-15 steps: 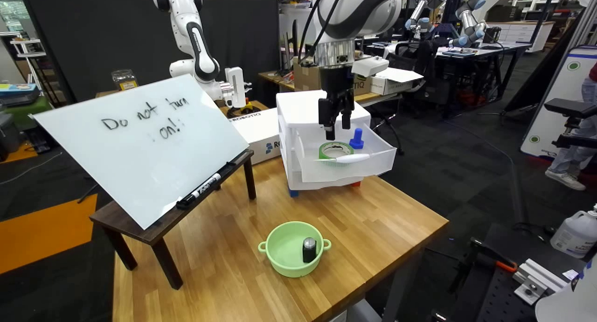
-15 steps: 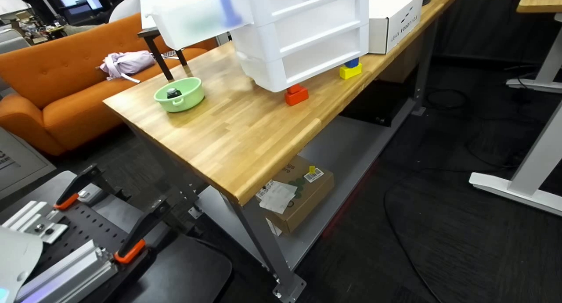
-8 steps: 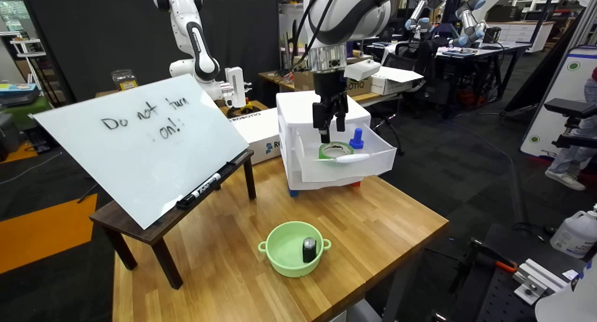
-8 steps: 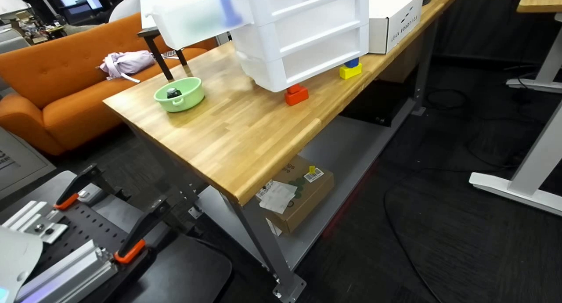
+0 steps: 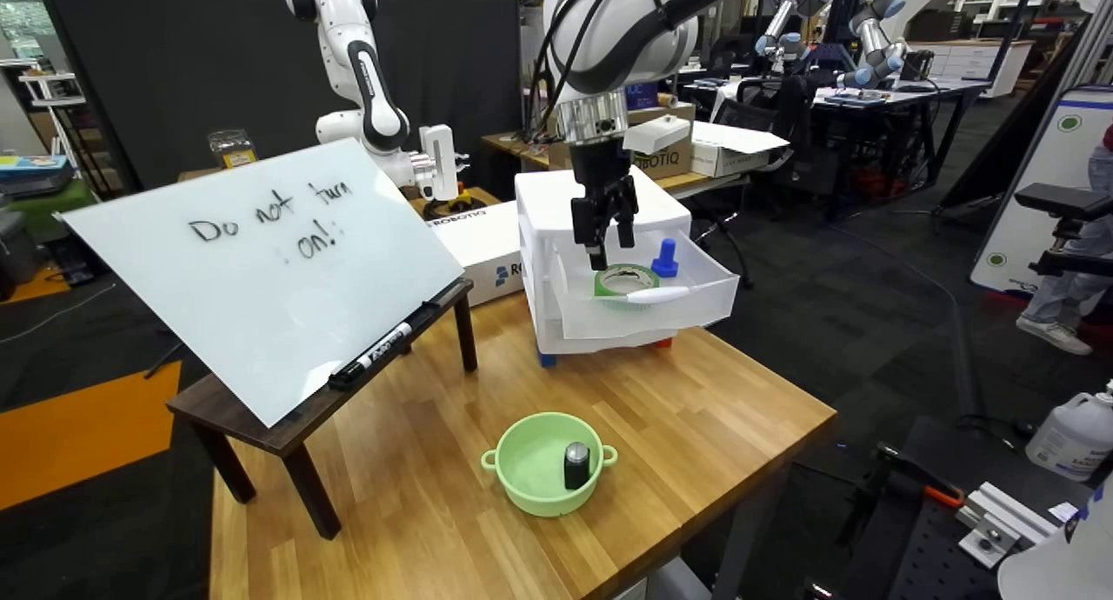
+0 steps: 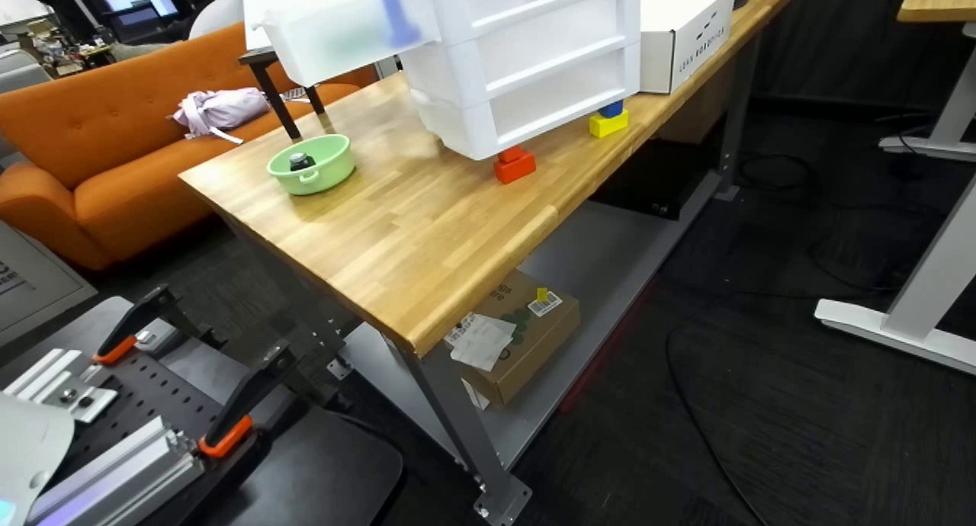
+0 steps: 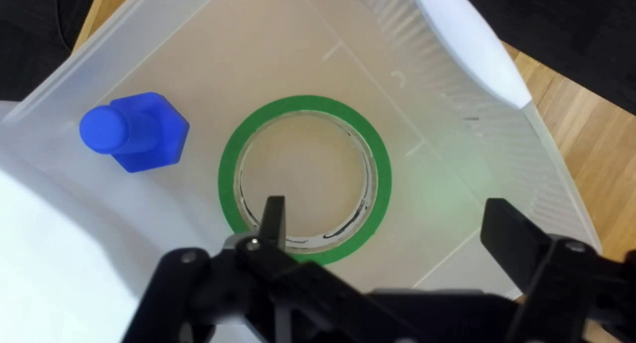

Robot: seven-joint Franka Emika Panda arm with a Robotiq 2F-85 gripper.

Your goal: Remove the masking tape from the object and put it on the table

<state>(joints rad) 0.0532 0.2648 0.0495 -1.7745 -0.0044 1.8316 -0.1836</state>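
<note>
While the hand (image 5: 612, 248) hovers, tape (image 7: 383, 179) lies below.

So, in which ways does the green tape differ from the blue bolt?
The green tape is a ring with an open middle; the blue bolt has a shaft on a hexagonal base. The green tape lies flat, while the blue bolt stands upright. In the wrist view, the green tape is wider than the blue bolt. Both are inside the pulled-out drawer.

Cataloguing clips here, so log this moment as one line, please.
claw: open, over drawer | tape: flat in drawer, not gripped | blue peg: upright, apart from tape | table: tape not on it yet
</note>
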